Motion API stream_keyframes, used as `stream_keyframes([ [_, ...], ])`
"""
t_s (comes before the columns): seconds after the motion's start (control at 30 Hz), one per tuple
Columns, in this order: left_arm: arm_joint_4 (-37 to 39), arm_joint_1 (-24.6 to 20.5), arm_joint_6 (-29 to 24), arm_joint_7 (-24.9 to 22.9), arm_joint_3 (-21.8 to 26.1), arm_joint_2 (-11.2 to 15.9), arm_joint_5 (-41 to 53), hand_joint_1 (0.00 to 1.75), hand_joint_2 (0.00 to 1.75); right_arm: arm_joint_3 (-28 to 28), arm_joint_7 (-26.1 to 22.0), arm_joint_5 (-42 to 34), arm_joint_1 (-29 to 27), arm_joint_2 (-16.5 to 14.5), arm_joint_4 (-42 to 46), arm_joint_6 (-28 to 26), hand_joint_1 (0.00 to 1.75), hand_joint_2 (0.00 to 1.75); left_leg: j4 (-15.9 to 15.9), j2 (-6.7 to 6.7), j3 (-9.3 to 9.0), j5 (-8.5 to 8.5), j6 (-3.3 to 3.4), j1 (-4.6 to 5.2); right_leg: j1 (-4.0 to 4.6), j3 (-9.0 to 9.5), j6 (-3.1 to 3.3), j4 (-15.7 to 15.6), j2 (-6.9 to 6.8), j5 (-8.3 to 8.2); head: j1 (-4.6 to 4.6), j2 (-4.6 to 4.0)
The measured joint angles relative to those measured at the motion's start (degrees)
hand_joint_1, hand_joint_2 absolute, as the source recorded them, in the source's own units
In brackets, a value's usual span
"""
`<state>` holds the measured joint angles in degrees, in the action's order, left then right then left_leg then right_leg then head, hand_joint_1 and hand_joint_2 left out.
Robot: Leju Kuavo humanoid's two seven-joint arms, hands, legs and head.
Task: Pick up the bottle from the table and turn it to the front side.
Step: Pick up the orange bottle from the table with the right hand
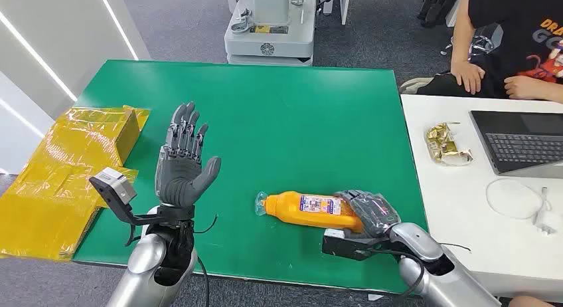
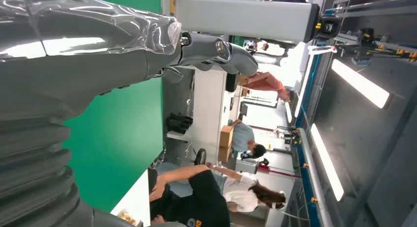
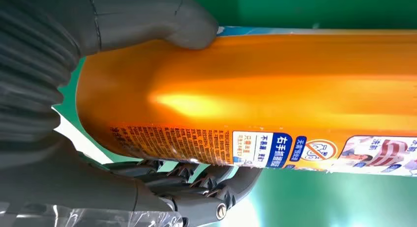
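Nearest to you, the right hand (image 1: 369, 212) grips the base end of the orange plastic bottle with a printed label (image 1: 311, 210), thumb on one side and fingers (image 3: 196, 180) on the other. The bottle lies on its side on the green table (image 1: 279, 107), clear cap pointing left. The left hand (image 1: 182, 157) is raised, fingers spread, holding nothing. Farther off, a person (image 1: 511, 41) sits beside a grey laptop (image 1: 521, 142).

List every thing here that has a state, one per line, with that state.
orange bottle: lying on its side on the green table, cap on, gripped at its base.
right hand: wrapped around the bottle's base.
left hand: raised above the table, fingers spread, holding nothing.
laptop: open on the white table.
yellow box: flaps open.
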<state>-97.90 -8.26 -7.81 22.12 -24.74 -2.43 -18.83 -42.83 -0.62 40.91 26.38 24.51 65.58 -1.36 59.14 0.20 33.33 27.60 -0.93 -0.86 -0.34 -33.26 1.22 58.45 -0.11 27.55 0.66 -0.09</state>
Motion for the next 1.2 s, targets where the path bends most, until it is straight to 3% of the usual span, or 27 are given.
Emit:
stream_keyframes([
  [0.07, 0.0, 0.1, -0.1, 0.0, 0.0, 0.0, 0.1, 0.00, 1.75, 0.6, -0.1, 0.0, -0.6, -0.3, 0.4, -2.4, 1.75, 1.75, 0.0, 0.00, 0.00, 0.00, 0.00, 0.00, 0.00, 0.00, 0.00, 0.0, 0.00, 0.00, 0.00, 0.00],
  [0.23, 0.0, 0.5, -1.5, -0.2, -0.1, 0.0, 0.9, 0.00, 1.75, 5.7, -1.8, -4.0, -5.1, -2.6, 4.2, -18.8, 1.75, 1.75, 0.0, -0.02, 0.00, 0.00, 0.00, -0.01, 0.00, -0.01, -0.01, 0.0, -0.02, 0.01, -0.01, 0.00],
  [0.47, 0.0, 0.2, -3.5, -0.6, -1.2, -0.3, 0.8, 0.00, 1.75, 12.0, -8.8, -12.8, -12.7, -6.2, 11.9, -34.6, 1.75, 1.75, 0.0, -0.01, 0.01, 0.01, 0.00, 0.00, 0.01, -0.02, -0.03, 0.0, -0.03, 0.03, -0.01, 0.00],
  [0.9, 0.0, 0.0, -4.4, -0.4, -1.5, -0.4, 0.3, 0.00, 1.75, 14.9, -16.2, -15.8, -18.0, -10.9, 19.0, -38.3, 1.75, 1.75, 0.0, 0.01, 0.00, 0.01, 0.00, -0.01, 0.01, -0.02, -0.02, 0.0, 0.01, 0.03, 0.00, 0.00],
  [1.2, 0.0, -1.3, 7.7, -4.3, -3.5, 0.0, -8.9, 0.00, 1.75, 12.5, -15.6, -15.3, -15.3, -11.5, 18.8, -33.6, 1.75, 1.75, 0.0, 0.01, 0.01, 0.00, 0.00, 0.01, 0.00, -0.01, -0.03, 0.0, -0.01, 0.02, -0.01, 0.00],
])
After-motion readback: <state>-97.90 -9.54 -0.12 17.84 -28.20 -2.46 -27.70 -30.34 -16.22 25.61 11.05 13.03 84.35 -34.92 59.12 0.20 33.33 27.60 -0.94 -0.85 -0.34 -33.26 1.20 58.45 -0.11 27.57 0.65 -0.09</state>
